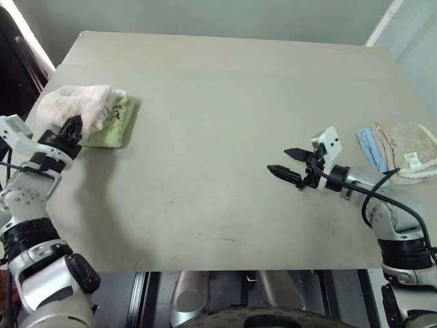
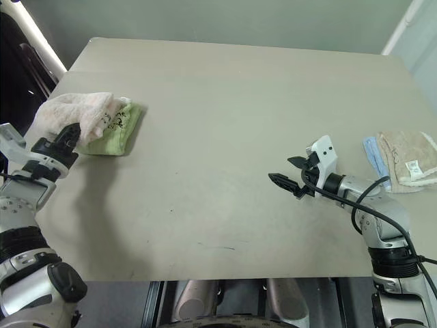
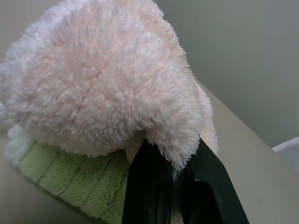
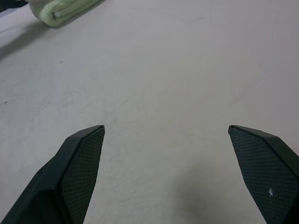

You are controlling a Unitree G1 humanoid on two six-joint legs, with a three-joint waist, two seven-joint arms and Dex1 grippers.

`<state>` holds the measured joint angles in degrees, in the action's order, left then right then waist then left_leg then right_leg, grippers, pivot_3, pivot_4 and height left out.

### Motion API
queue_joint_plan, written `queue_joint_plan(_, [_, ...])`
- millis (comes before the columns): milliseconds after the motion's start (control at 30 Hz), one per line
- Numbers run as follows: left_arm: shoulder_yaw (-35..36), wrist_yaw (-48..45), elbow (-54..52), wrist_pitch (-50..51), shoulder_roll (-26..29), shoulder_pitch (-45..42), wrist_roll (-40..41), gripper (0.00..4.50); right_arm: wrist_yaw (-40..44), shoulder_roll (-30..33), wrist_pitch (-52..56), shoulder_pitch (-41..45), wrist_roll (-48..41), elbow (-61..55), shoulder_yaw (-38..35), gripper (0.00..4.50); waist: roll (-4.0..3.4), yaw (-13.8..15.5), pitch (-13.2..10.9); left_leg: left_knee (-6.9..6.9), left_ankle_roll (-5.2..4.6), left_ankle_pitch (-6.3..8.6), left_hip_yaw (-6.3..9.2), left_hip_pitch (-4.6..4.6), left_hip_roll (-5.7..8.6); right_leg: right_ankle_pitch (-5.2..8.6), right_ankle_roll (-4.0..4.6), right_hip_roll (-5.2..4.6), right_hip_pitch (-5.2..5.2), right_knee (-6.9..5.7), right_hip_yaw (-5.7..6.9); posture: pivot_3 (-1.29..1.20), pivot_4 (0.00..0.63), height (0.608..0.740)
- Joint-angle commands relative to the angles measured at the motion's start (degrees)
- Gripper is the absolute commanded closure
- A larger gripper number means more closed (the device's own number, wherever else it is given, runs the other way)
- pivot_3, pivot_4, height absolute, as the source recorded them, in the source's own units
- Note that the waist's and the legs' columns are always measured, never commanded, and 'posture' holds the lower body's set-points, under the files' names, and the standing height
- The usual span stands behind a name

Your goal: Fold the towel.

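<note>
Here, the pink towel (image 1: 75, 102) is seen at the far left of the table (image 1: 225, 137), bunched up in a soft heap. It is laid partly on top of a folded green towel (image 1: 116, 126), which is flat on the table and sticks out on the right side of the pink one. A dark stitched mark is seen on the green towel (too small to read).

The left gripper (image 1: 74, 130) is clenched on the near edge of the pink towel. In the left wrist view, a bit of the fluffy pink cloth is pinched between the two black fingers (image 3: 149, 186), and the green towel is seen under it.

The right gripper (image 1: 287, 162) is held over the bare table on the right side, well apart from both towels. Its jaws are spread wide, and nothing is gripped between them. It is pointed to the left.

At the far right edge of the table, a beige cloth (image 1: 408, 150) is laid flat, and a blue cloth (image 1: 371, 147) is tucked just beside it on its left.
</note>
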<state>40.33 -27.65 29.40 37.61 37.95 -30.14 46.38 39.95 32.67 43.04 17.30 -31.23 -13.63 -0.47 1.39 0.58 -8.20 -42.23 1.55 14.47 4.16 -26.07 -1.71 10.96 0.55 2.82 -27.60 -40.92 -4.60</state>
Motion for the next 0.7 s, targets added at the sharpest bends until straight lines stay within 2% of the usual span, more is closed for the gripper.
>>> queue_joint_plan(33, [-0.31, -2.08, 0.07, -0.40, 0.68, -4.63, 1.33, 4.48, 0.24, 0.02, -1.03, 0.65, 0.20, -1.01, -0.70, 0.00, 0.00, 0.11, 0.00, 0.00, 0.00, -0.01, 0.00, 0.00, 0.00, 0.00, 0.00, 0.00, 0.01, 0.00, 0.00, 0.00, 0.150, 0.697])
queue_joint_plan(433, [-4.19, -5.97, 13.77, -6.27, 3.52, -20.25, -4.22, 4.48, -0.96, -0.46, -1.26, -0.90, 0.41, -1.97, -1.52, 0.00, 0.00, 0.04, 0.00, 0.01, 0.00, -0.01, -0.03, -0.02, 0.00, 0.00, -0.02, 0.00, 0.00, 0.02, -0.01, 0.00, 0.150, 0.697])
queue_joint_plan(700, [-6.46, -11.68, 21.25, -11.94, 5.32, -22.15, -8.34, 4.48, -1.28, -0.08, -1.30, -1.82, 0.74, -2.76, -1.84, 0.00, 0.00, -0.03, 0.00, 0.03, -0.01, -0.01, -0.02, -0.02, 0.00, 0.24, -0.42, 0.00, -0.03, 0.01, -0.02, 0.00, 0.150, 0.697])
